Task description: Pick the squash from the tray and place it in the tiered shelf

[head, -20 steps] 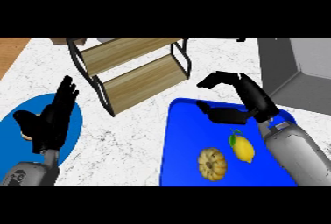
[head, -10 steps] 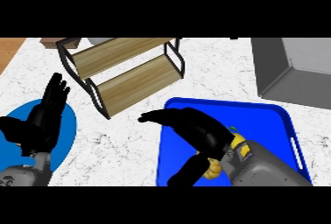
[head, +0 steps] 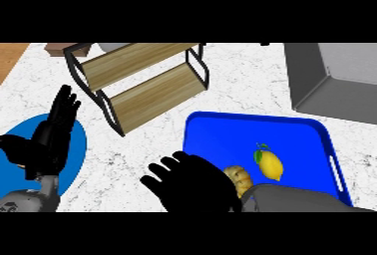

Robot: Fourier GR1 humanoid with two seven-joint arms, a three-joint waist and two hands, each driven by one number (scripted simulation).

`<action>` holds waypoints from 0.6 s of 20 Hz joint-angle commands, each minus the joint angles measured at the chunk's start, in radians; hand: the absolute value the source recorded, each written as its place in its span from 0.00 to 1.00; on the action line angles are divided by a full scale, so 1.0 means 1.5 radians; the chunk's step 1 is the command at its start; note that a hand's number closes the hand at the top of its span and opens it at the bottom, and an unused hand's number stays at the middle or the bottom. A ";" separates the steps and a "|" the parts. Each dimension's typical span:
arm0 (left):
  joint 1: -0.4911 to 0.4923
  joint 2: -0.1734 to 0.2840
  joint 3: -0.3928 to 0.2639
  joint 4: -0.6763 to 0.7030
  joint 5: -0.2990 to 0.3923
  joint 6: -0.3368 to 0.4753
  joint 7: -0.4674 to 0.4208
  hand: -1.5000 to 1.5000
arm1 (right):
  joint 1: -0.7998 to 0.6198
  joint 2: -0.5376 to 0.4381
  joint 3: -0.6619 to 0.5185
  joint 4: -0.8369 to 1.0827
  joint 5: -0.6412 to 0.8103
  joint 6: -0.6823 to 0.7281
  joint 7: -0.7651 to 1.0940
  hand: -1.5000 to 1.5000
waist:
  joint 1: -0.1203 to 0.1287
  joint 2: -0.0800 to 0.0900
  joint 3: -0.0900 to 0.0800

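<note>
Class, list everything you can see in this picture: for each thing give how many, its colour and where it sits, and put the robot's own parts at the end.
Tiered shelf: one, black frame with two wooden boards, upper left of the counter.
Tray: one, blue, lower right of centre.
Lemon: one, yellow with a green leaf, on the tray.
Squash: one, orange-brown, on the tray, partly hidden by the right hand.
Plate: one, blue, at the left edge, under the left hand.
Box: one, grey, upper right.
Counter: one, white speckled.
Left hand: one, black, open, fingers up, at the left.
Right hand: one, black, open, over the tray's near left corner beside the squash.
</note>
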 commanded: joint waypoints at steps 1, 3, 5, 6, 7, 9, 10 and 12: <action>0.023 0.000 0.010 0.003 0.007 -0.007 -0.016 0.50 | -0.076 0.045 0.102 -0.021 0.039 0.086 0.138 0.00 | 0.005 -0.004 -0.001; 0.004 0.007 0.008 -0.016 -0.002 0.004 0.017 0.50 | -0.080 0.042 0.128 -0.004 0.059 0.099 0.169 0.00 | -0.002 -0.001 0.001; 0.007 0.002 0.016 0.002 0.002 -0.004 -0.007 0.50 | -0.087 0.063 0.158 0.018 0.064 0.111 0.203 0.00 | -0.007 0.001 0.000; -0.015 -0.005 0.018 0.036 -0.007 0.001 -0.019 0.50 | -0.098 0.092 0.153 0.023 0.062 0.107 0.235 0.00 | -0.017 0.002 0.000; 0.013 -0.011 -0.003 -0.010 -0.004 -0.003 -0.006 0.50 | -0.099 0.112 0.170 0.074 0.088 0.090 0.229 0.00 | -0.001 0.003 0.001; 0.027 0.001 0.015 -0.014 -0.002 -0.007 -0.018 0.50 | -0.065 0.128 0.211 0.052 0.094 0.089 0.267 0.00 | -0.005 0.002 0.001; -0.005 -0.006 0.006 0.001 -0.014 0.006 0.008 0.50 | -0.068 0.115 0.206 0.072 0.106 0.088 0.254 0.00 | -0.011 0.005 0.002; 0.011 -0.015 0.006 -0.001 -0.009 -0.001 -0.016 0.50 | -0.076 0.121 0.229 0.103 0.130 0.096 0.252 0.00 | -0.007 0.005 0.002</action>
